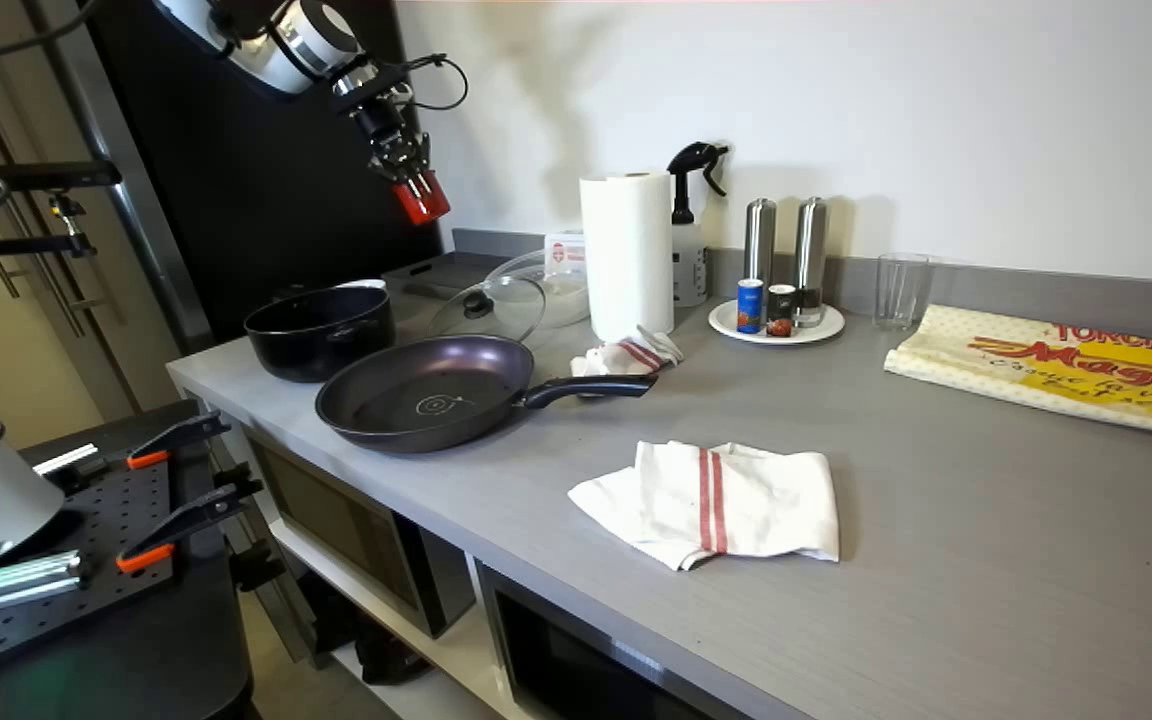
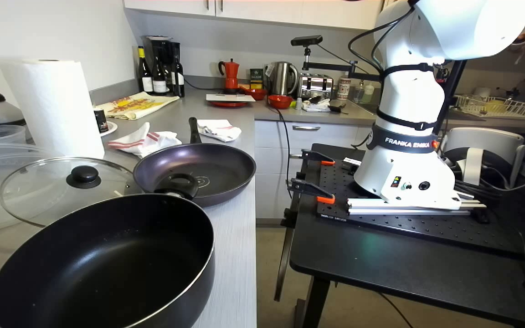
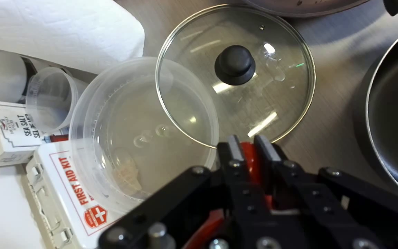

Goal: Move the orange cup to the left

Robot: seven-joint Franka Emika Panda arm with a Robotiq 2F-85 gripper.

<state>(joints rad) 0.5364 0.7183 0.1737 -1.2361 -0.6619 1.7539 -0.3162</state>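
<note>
The orange cup (image 1: pixel 423 199) is a small red-orange plastic cup. In an exterior view it hangs tilted in the air at the fingertips of my gripper (image 1: pixel 416 177), high above the back end of the counter and before the black panel. In the wrist view my gripper (image 3: pixel 248 147) has its fingers nearly together on the cup's red wall. Red parts of the cup (image 3: pixel 204 226) show between and below the fingers there; the fingers hide most of it. The gripper and the cup are out of the exterior view that shows the robot base.
Below are a glass lid (image 3: pixel 278 100), a clear plastic tub (image 3: pixel 116 114), a black pot (image 1: pixel 321 335) and a dark frying pan (image 1: pixel 436 390). A paper towel roll (image 1: pixel 628 255), a spray bottle (image 1: pixel 688 260) and a first aid kit (image 3: pixel 78 193) stand along the wall.
</note>
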